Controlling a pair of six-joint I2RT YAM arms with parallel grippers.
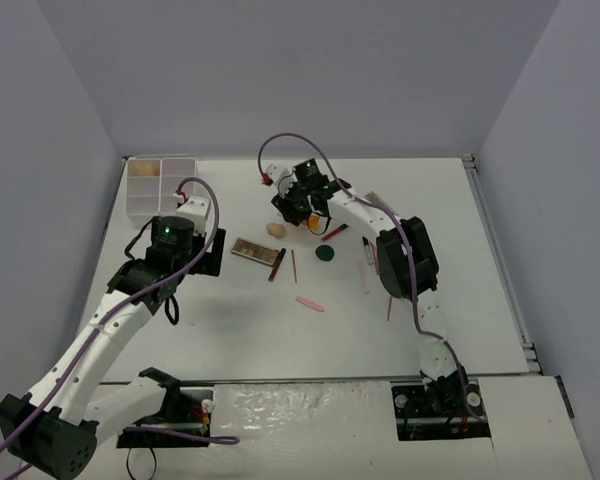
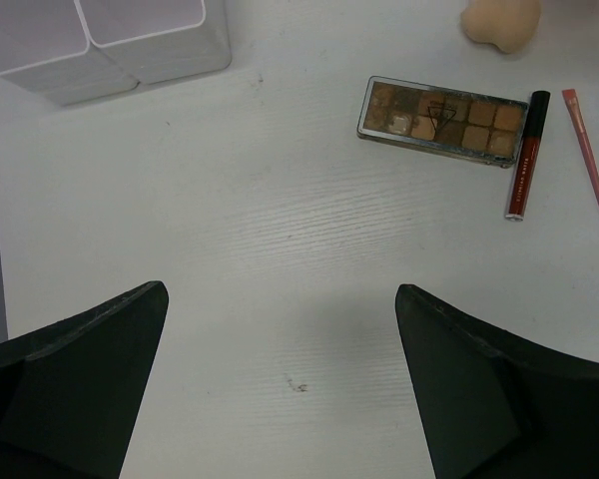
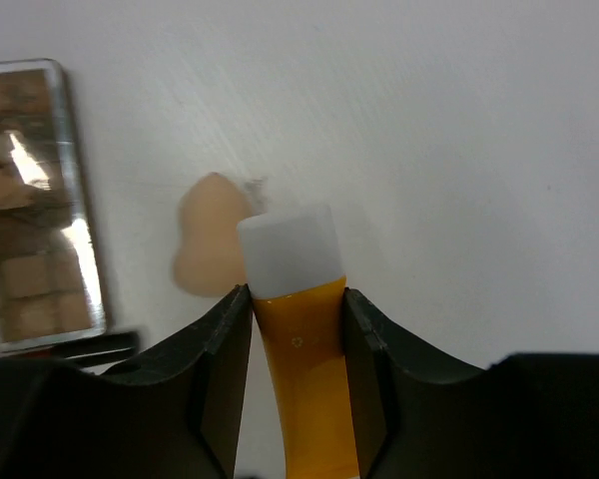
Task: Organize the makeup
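Note:
My right gripper (image 1: pixel 300 210) is shut on an orange tube with a white cap (image 3: pixel 298 339), held above the table near the beige sponge (image 3: pixel 208 244), (image 1: pixel 276 229). The tube's orange end shows in the top view (image 1: pixel 310 224). My left gripper (image 2: pixel 282 294) is open and empty over bare table, left of a brown eyeshadow palette (image 2: pixel 439 122), (image 1: pixel 252 248). A dark-red stick (image 2: pixel 523 155) and a thin pink pencil (image 2: pixel 585 150) lie right of the palette. A dark-green round compact (image 1: pixel 325 254) lies in the middle of the table.
The white compartment box (image 1: pixel 160 185) stands at the back left, also in the left wrist view (image 2: pixel 110 40). Loose pink and red sticks (image 1: pixel 310 303) (image 1: pixel 365 277) (image 1: pixel 388 308) lie in the middle and to the right. The right arm's elbow (image 1: pixel 405 260) hangs over them.

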